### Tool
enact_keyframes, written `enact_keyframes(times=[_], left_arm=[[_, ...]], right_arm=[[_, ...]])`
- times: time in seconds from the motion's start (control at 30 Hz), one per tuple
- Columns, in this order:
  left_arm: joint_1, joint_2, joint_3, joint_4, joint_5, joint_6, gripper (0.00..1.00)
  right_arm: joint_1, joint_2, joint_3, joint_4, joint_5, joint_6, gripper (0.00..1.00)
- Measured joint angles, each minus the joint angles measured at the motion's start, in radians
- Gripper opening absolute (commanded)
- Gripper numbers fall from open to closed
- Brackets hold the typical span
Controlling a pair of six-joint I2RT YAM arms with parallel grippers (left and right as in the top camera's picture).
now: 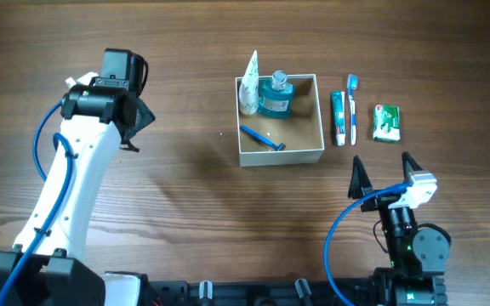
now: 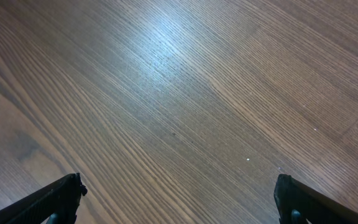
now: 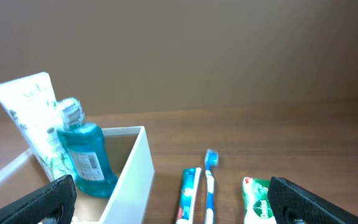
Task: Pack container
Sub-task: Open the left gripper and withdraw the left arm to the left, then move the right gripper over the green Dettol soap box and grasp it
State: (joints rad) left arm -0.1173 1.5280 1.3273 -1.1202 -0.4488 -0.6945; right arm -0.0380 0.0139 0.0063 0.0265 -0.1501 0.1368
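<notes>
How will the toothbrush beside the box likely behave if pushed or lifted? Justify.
Probably light and stiff: the toothbrush is thin and straight. Lying flat on the table, it may be awkward to pinch. Pushed sideways, it may nudge the toothpaste alongside.

The container (image 1: 281, 156) sits ahead and left of my right gripper (image 1: 384, 177). Inside, a squeeze tube (image 1: 248, 85) stands in the far left corner, a mouthwash bottle (image 1: 276, 95) just right of it, a razor (image 1: 262, 139) lying nearer me. Right of the container lie a toothpaste tube (image 1: 339, 119), a toothbrush (image 1: 352, 109), then a packet (image 1: 386, 123), side by side. My left gripper (image 1: 139, 127) is well off to its left.
</notes>
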Motion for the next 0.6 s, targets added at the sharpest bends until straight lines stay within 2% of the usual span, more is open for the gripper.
enact_keyframes(times=[0.2,0.3,0.43,0.6], left_arm=[[0.0,0.0,0.0,0.0,0.0,0.0,1.0],[0.0,0.0,0.0,0.0,0.0,0.0,1.0],[0.0,0.0,0.0,0.001,0.0,0.0,1.0],[0.0,0.0,0.0,0.002,0.0,0.0,1.0]], right_arm=[[0.0,0.002,0.002,0.219,-0.034,0.069,1.0],[0.0,0.004,0.029,0.234,-0.037,0.071,1.0],[0.0,0.068,0.169,0.163,-0.037,0.043,1.0],[0.0,0.302,0.49,-0.061,-0.016,-0.052,1.0]])
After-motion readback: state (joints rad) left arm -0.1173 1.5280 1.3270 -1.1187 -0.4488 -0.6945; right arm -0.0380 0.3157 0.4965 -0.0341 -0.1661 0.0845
